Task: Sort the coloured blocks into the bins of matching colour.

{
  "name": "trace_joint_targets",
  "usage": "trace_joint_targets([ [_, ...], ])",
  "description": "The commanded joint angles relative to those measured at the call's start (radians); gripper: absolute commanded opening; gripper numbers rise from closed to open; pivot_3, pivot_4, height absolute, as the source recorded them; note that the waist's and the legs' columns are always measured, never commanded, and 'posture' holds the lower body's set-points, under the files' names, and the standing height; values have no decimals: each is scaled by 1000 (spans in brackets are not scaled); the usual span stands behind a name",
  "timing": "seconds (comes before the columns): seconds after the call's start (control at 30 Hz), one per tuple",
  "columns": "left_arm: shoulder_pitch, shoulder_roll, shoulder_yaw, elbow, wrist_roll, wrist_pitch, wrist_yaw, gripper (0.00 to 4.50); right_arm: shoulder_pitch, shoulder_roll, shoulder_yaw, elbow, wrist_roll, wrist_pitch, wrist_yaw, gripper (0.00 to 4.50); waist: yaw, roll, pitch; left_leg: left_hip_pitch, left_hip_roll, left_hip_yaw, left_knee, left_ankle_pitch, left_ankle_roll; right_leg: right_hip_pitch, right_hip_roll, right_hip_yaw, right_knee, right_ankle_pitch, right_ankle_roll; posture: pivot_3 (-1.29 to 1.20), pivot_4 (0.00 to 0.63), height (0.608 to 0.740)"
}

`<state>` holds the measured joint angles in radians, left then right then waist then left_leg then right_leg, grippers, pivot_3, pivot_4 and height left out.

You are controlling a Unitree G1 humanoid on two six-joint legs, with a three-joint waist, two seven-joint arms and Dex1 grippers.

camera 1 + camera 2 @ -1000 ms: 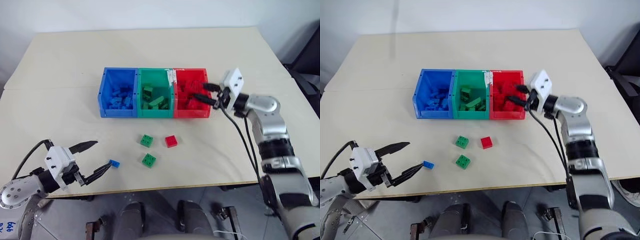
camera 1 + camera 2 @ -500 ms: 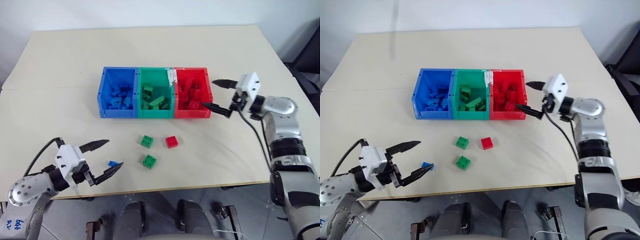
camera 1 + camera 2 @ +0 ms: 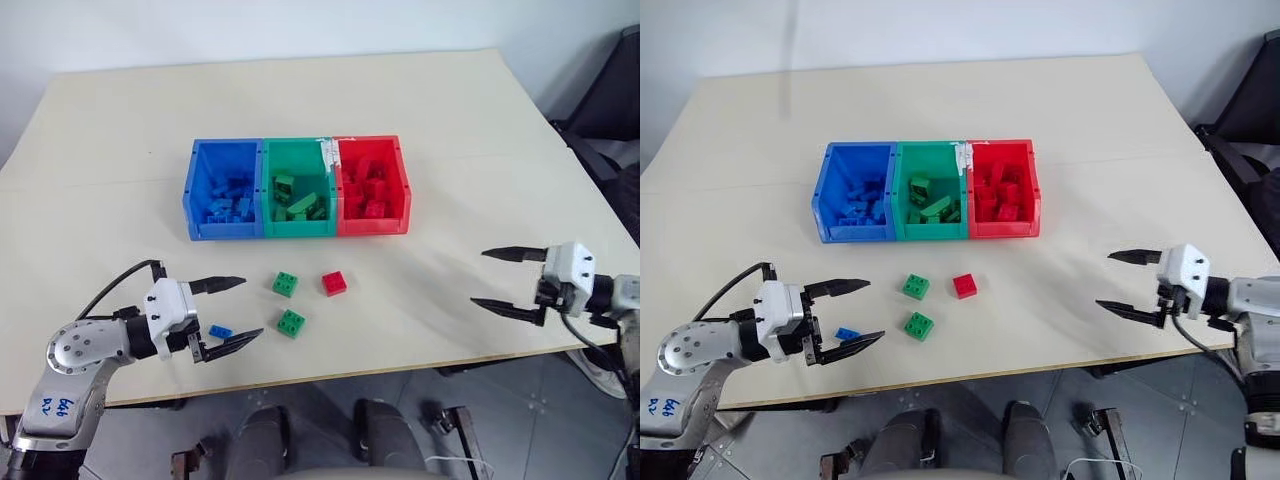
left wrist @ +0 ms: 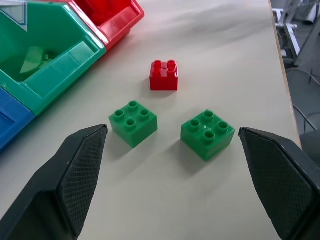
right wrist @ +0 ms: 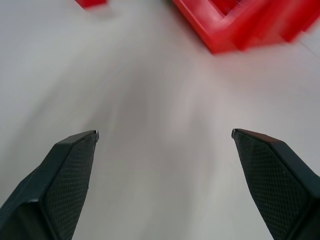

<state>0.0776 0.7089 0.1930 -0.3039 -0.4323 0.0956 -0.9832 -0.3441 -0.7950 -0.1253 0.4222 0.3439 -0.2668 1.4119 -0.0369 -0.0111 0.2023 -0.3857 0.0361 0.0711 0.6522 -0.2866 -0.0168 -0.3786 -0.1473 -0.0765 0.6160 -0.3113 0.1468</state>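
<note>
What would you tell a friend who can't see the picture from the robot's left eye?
On a beige table, the left end effector hangs open above a small blue block. Two green blocks and one red block lie loose in front of the blue, green and red bins. The right end effector is open and empty.

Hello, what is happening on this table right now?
A robot is sorting small studded plastic bricks into three joined plastic bins, blue, green and red. Its open left gripper is above the flat blue brick without gripping it. Two green bricks and one red brick lie loose. The right gripper hangs open and empty.
</note>
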Motion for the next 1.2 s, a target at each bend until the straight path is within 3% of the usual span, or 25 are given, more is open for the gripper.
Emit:
trace_joint_targets([
  [0.03, -1, 8, 38, -15, -9, -18, 6, 4500, -78, 53, 71, -54, 16, 45, 40, 4473, 5, 0, 0, 0, 0, 0, 0, 0, 0, 0, 0, 0, 0, 0, 0, 0, 150, 740],
  [0.17, 53, 27, 85, -39, -14, -27, -6, 4500, -198, 167, 196, -40, -1, 104, 100, 4473, 8, 0, 0, -1, 0, -1, 0, -1, 0, -1, 0, 0, 3, 0, 0, 0, 150, 740],
  [0.4, 166, 21, 174, -82, -17, -22, 20, 4500, -399, 352, 343, 196, -99, 24, 174, 4473, 10, 0, 0, -2, 0, -2, 0, -1, 0, -1, 0, -1, 4, 0, 0, 0, 150, 740],
  [0.53, 213, 1, 188, -117, -17, -15, 46, 4500, -481, 414, 380, 359, -176, -61, 134, 4473, 8, 0, 0, -3, -1, -2, 0, -1, 0, -1, -1, -1, 4, 0, 0, 0, 150, 740],
  [0.67, 236, -10, 193, -128, -18, -15, 61, 4500, -524, 443, 374, 459, -207, -99, 110, 3576, 5, 0, 0, -3, 0, -2, 0, -2, 0, -2, -1, -1, 4, 0, 0, 0, 150, 740],
  [0.87, 219, -28, 170, -120, -12, -17, 84, 4500, -496, 438, 332, 418, -172, -69, 110, 1469, 6, 0, 0, -3, 0, -2, 0, -2, 0, -3, -1, -1, 4, 0, -1, 0, 150, 740],
  [1.2, 152, -39, 128, -90, -18, -6, 97, 4500, -519, 379, 143, 203, -38, 191, -60, 1457, 7, 0, 0, -4, 0, -1, 0, -2, 0, -4, -1, -1, 5, 0, -1, 0, 150, 740],
])
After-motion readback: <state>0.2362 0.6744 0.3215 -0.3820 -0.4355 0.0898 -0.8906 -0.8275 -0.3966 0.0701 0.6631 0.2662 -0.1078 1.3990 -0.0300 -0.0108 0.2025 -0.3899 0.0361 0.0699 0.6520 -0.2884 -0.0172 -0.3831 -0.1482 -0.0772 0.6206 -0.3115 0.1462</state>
